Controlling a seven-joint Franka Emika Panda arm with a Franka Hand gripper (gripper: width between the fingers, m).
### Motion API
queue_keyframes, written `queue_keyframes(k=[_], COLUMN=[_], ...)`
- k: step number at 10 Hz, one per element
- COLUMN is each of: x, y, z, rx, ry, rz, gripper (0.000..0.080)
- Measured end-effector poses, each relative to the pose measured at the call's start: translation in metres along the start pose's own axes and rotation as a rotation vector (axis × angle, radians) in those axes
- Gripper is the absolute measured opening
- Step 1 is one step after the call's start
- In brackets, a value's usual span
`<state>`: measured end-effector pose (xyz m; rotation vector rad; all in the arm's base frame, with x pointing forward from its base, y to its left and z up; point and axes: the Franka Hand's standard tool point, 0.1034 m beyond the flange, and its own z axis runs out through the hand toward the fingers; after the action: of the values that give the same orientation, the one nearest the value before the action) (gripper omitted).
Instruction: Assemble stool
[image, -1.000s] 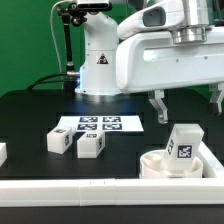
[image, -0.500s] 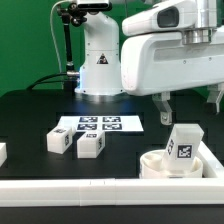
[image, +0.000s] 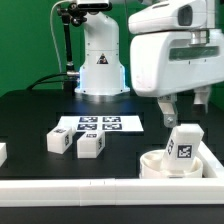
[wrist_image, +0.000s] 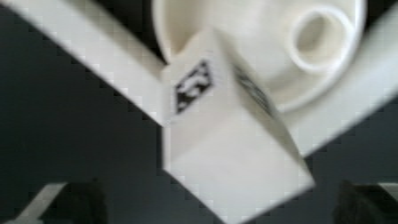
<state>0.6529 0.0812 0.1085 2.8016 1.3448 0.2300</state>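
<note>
The white ring-like seat (image: 153, 166) lies at the exterior view's right, near the front rail. One blocky tagged leg (image: 183, 144) stands tilted in it. Two more legs (image: 57, 141) (image: 91, 146) lie loose on the black table to the left. My gripper (image: 184, 106) hangs open just above the standing leg and holds nothing. In the wrist view the leg (wrist_image: 222, 130) fills the middle, the seat (wrist_image: 294, 50) lies behind it, and my gripper (wrist_image: 210, 205) has one dark finger (wrist_image: 50, 200) at each side of the leg.
The marker board (image: 100, 125) lies flat behind the loose legs. A long white rail (image: 60, 188) runs along the front edge and also shows in the wrist view (wrist_image: 80, 45). Another white part (image: 2, 153) peeks in at the left edge. The robot base (image: 98, 60) stands at the back.
The gripper has turned, and its fingers still stand over the leg in the seat. The parts have not moved.
</note>
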Motion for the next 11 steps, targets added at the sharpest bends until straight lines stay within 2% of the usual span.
queue_keyframes(k=[2, 5, 7, 11], x=[0.001, 0.0, -0.002, -0.007], y=[0.0, -0.003, -0.008, -0.009], z=[0.001, 0.004, 0.013, 0.021], rx=[-0.015, -0.008, 0.001, 0.012], ry=[-0.013, -0.034, -0.052, -0.059], rz=[-0.203, -0.486, -0.612, -0.599], gripper=[0.0648, 0.0648, 0.0648, 0.0648])
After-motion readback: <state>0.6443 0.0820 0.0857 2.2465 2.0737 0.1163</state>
